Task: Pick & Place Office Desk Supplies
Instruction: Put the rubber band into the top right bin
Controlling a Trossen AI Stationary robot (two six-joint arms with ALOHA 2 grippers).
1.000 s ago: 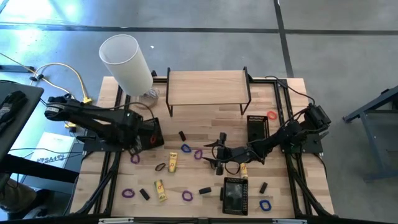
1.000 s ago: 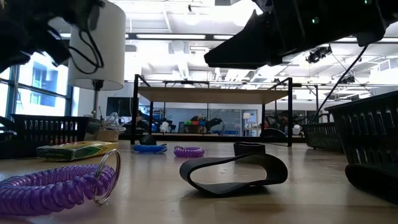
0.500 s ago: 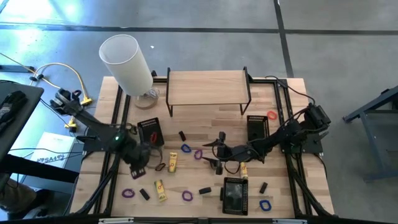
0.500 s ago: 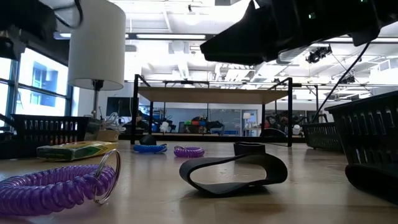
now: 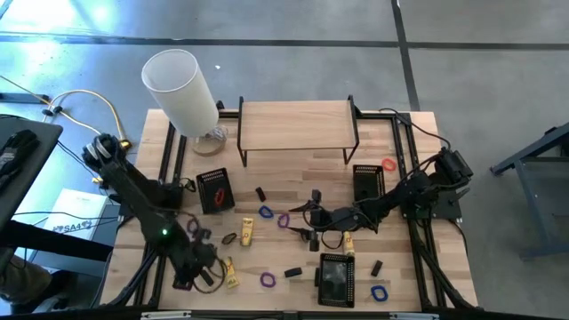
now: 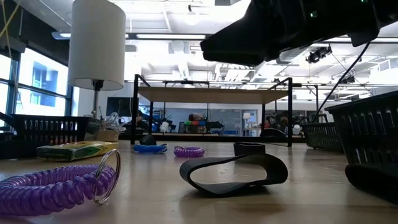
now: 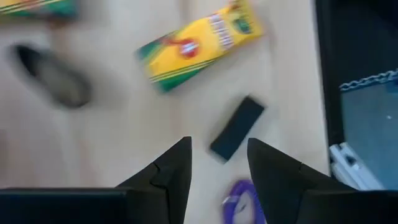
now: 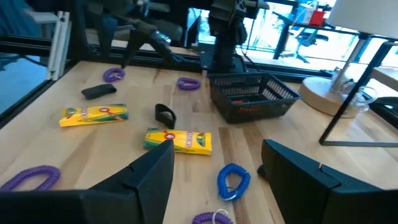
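My table [image 5: 293, 182] is a pale wood-plank top. A wooden shelf [image 5: 298, 124] on black legs stands at its far edge, with the white lamp [image 5: 182, 89] at the far left corner. Three black mesh trays rest on it: one [image 5: 214, 189] on the left, one [image 5: 367, 182] on the right, one [image 5: 335, 277] near the front. Scattered between lie yellow boxes [image 5: 247, 231], purple coils [image 5: 268, 280], blue coils [image 5: 379, 292], a red loop [image 5: 388, 165], a brown band [image 5: 229, 238] and small black blocks [image 5: 292, 272].
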